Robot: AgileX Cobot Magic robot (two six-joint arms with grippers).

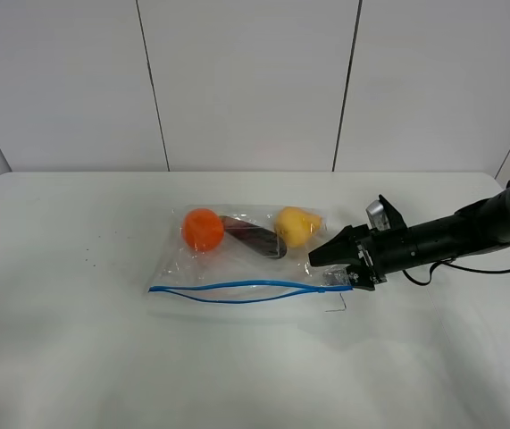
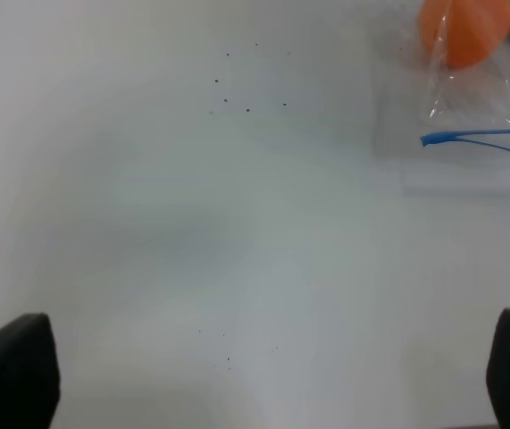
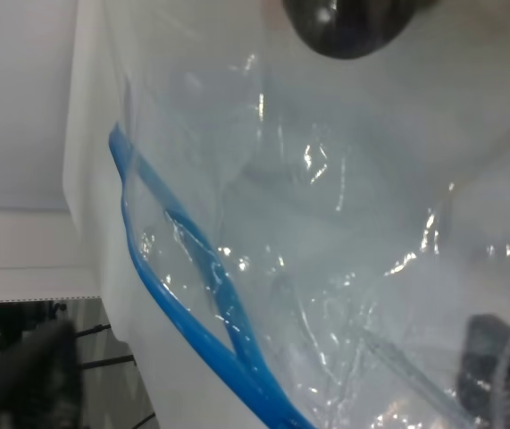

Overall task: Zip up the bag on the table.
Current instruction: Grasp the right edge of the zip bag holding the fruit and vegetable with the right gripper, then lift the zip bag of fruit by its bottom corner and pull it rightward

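Note:
The clear bag lies flat mid-table with an orange ball, a dark oblong item and a yellow fruit inside. Its blue zipper strip runs along the near edge, the two lines parted in the middle. My right gripper sits at the bag's right end, jaws open around the zipper corner; its wrist view shows the strip and crumpled plastic between the fingers. My left gripper hovers open over bare table, left of the bag's left end.
White wall panels rise behind the table's far edge. The right arm with its cables stretches in from the right edge. A few dark specks dot the tabletop left of the bag.

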